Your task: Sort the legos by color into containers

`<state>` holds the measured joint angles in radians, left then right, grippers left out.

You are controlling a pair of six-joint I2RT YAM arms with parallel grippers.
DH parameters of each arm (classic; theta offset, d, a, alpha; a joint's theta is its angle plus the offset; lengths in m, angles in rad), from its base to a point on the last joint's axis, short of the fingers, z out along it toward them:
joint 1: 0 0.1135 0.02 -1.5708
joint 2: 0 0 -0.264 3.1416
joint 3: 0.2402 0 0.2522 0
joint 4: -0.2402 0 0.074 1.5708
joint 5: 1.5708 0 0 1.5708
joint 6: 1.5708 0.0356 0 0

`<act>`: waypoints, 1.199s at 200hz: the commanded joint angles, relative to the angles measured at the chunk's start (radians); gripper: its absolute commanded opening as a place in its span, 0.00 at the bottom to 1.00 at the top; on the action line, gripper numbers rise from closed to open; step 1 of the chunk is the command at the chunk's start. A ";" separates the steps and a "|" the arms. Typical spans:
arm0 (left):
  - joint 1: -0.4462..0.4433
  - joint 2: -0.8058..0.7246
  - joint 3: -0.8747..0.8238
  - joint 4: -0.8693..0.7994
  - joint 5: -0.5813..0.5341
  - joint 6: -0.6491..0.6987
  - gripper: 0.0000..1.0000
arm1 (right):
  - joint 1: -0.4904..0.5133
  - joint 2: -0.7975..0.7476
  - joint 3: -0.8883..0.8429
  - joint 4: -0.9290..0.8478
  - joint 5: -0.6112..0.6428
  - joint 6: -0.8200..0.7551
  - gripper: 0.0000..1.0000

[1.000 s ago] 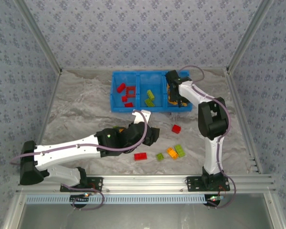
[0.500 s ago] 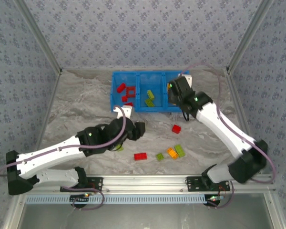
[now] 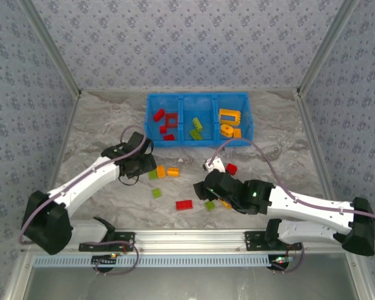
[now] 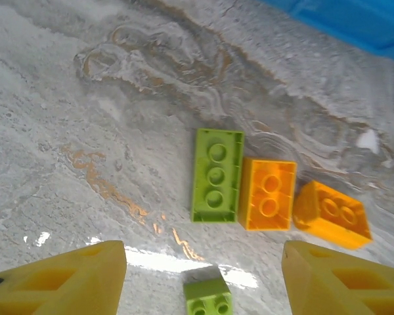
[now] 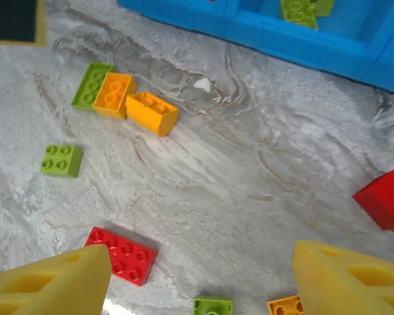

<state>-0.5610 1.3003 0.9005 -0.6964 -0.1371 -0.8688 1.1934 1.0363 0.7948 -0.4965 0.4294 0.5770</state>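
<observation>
The blue tray holds red legos in its left container, green ones in the middle and orange ones on the right. On the table a long green brick lies beside two orange bricks, with a small green brick nearer. My left gripper hovers open over them; the small green brick lies low between its fingers, not gripped. My right gripper is open above a flat red brick, a green brick and an orange one.
A red cube sits right of centre. The tray's near wall runs across the top of the right wrist view. Both arms stretch low over the front half of the table, their grippers a few hand widths apart.
My right arm has swung from the tray's right compartment down to the loose bricks at the front. My left arm has drawn back to the left, uncovering the green and orange bricks.
</observation>
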 commanded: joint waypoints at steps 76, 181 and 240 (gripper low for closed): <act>0.031 0.357 0.182 0.062 -0.058 0.043 0.67 | 0.022 0.065 0.036 0.088 -0.012 0.027 0.76; 0.032 0.455 0.190 0.108 -0.083 0.037 0.66 | 0.038 0.059 0.028 0.088 -0.003 0.045 0.75; -0.008 0.431 0.135 0.118 -0.065 0.013 0.58 | 0.041 0.061 0.021 0.087 0.003 0.045 0.75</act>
<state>-0.5434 1.7580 1.0672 -0.5755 -0.2016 -0.8391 1.2266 1.1000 0.7975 -0.4137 0.4225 0.6060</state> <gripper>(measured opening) 0.588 0.754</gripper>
